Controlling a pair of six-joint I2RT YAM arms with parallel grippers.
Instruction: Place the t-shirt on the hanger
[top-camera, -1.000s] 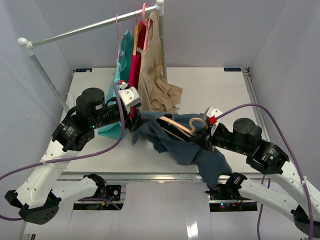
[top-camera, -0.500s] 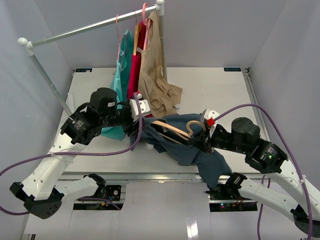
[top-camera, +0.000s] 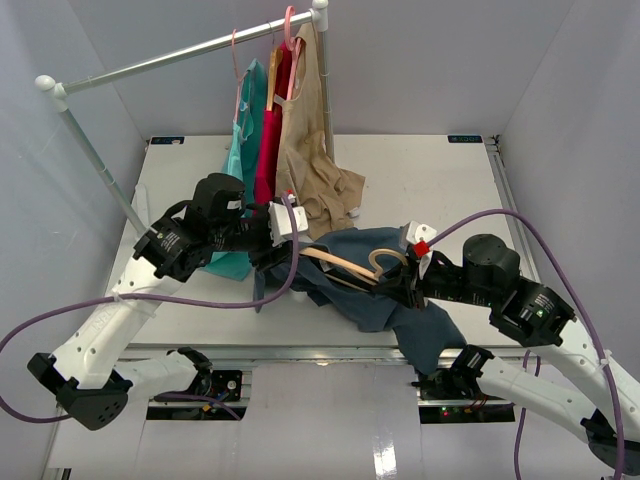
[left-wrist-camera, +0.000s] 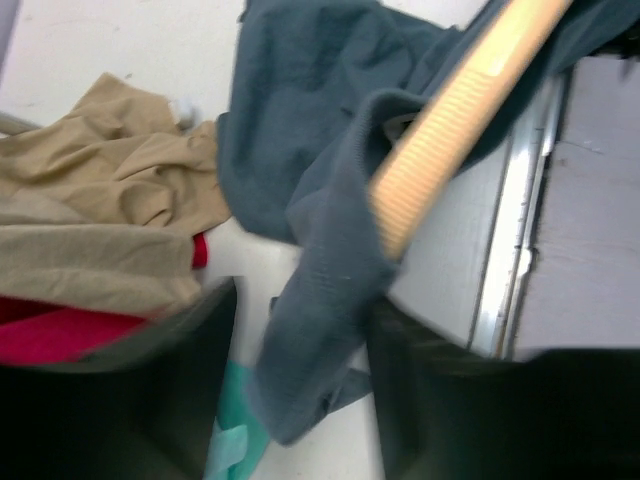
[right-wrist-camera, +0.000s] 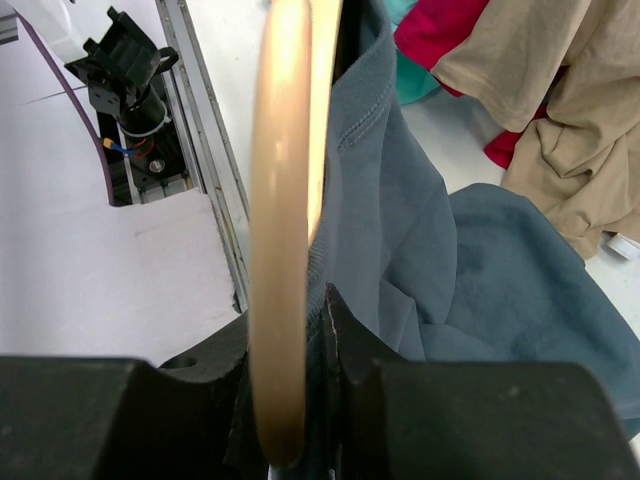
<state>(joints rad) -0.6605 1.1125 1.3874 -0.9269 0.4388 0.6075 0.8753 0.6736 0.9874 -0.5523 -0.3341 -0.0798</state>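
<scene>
The dark slate-blue t-shirt (top-camera: 385, 300) lies bunched at the table's near middle, and part of it hangs over the front edge. The tan wooden hanger (top-camera: 335, 263) lies in its collar, with the peach hook (top-camera: 385, 258) up. My right gripper (top-camera: 402, 285) is shut on the hanger (right-wrist-camera: 280, 250) near the hook, with shirt cloth (right-wrist-camera: 480, 260) against one finger. My left gripper (top-camera: 265, 252) is at the shirt's left edge. Its jaws stand open around a hanging fold of the shirt (left-wrist-camera: 310, 330), just below the hanger's arm end (left-wrist-camera: 450, 120).
A white clothes rail (top-camera: 190, 50) crosses the back left. A teal garment (top-camera: 240, 140), a red one (top-camera: 270, 125) and a beige one (top-camera: 310, 150) hang from it onto the table (top-camera: 430, 180). The beige (left-wrist-camera: 90, 240) and red cloth lie close to my left gripper. A metal rail (left-wrist-camera: 520, 240) runs along the table's front edge.
My left arm has moved down at the shirt's left edge. My right gripper has shifted the hanger and shirt slightly left.
</scene>
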